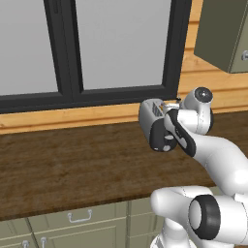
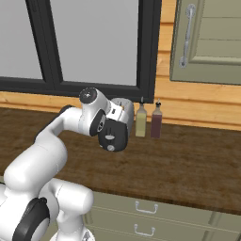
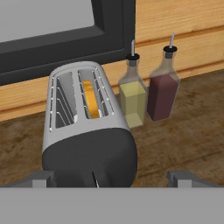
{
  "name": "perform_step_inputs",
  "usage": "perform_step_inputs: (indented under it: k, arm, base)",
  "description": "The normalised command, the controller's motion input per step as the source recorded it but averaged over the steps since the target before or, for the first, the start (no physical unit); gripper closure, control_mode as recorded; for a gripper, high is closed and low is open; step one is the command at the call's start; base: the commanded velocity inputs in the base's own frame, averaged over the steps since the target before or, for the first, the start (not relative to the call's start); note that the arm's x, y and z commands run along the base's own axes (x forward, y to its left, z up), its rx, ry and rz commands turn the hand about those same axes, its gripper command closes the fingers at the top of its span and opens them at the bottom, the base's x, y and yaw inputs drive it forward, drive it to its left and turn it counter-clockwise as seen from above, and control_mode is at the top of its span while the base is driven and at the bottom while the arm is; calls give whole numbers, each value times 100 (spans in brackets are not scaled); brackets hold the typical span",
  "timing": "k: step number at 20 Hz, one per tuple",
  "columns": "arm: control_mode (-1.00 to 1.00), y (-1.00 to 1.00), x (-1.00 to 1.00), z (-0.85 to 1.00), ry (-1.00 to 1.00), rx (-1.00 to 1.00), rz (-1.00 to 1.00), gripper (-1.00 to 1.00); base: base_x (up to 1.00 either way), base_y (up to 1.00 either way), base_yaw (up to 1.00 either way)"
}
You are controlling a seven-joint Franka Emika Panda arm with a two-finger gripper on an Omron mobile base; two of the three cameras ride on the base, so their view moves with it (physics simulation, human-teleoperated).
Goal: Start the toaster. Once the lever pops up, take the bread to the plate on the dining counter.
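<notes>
Facing a large dark-framed window (image 3: 65, 39) above a wood-plank wall and a long dark wood-grain counter (image 1: 63, 164) over pale green drawers. Standing at the counter's back, a silver-and-black two-slot toaster (image 3: 87, 131), with an oil bottle (image 3: 132, 94) and a dark red vinegar bottle (image 3: 162, 89) just beside it on the right side. Sitting low in the toaster's slot nearer the bottles, the bread (image 3: 91, 99). Hovering just in front of the toaster's lever end, gripper (image 3: 113, 179) spread wide, grasping nothing. Likely not started yet: lever press, pop-up, lifting the slice out, carrying to the plate all left.
</notes>
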Motion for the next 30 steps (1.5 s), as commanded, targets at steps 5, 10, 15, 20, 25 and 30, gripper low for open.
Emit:
perform_step_inputs:
  k: [5, 10, 15, 20, 25, 30]
  arm:
    - [-100, 0, 0, 0, 0, 0, 0, -100]
    - [-100, 0, 0, 0, 0, 0, 0, -100]
    - [-100, 0, 0, 0, 0, 0, 0, -100]
    - [-100, 0, 0, 0, 0, 0, 0, -100]
    - [-100, 0, 0, 0, 0, 0, 0, -100]
    - [-100, 0, 0, 0, 0, 0, 0, -100]
  base:
    - [0, 0, 0]
    - [0, 0, 0]
    - [0, 0, 0]
    - [0, 0, 0]
    - [0, 0, 0]
    - [0, 0, 0]
